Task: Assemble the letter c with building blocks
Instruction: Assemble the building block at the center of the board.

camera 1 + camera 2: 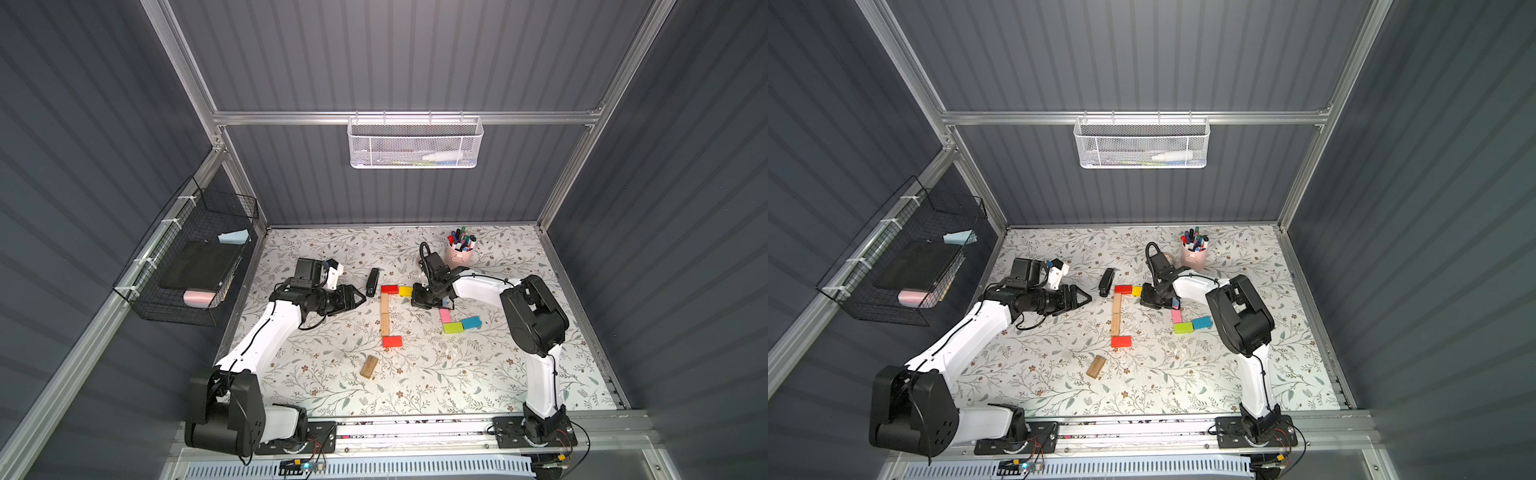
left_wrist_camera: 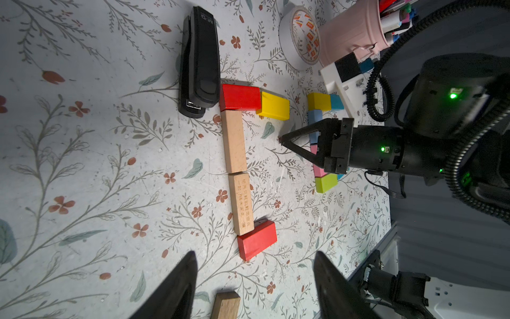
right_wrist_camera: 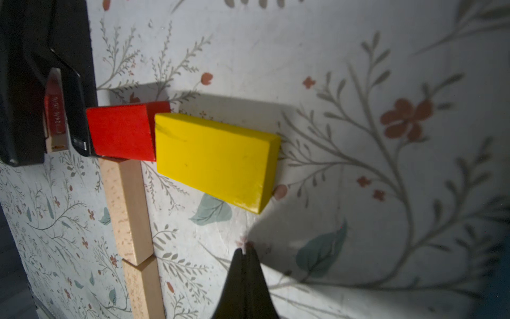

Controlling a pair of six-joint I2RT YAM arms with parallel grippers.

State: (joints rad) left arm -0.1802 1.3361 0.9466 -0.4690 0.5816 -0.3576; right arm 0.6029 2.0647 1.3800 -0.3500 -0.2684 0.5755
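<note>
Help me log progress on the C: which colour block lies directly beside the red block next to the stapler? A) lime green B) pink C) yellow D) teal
C: the yellow block lies right beside the red block by the stapler, slightly skewed.

Both top views look down; close wrist views share yellow block

Dark grey ribbed walls close me in on three sides, held by a silver frame. On the back wall's crossbar hangs a white mesh basket; on the left wall, a black wire basket. Below me the worktop wears a pale floral print, lit brightest toward its near edge, where a metal rail runs across. The walls sit in dimmer light.
</note>
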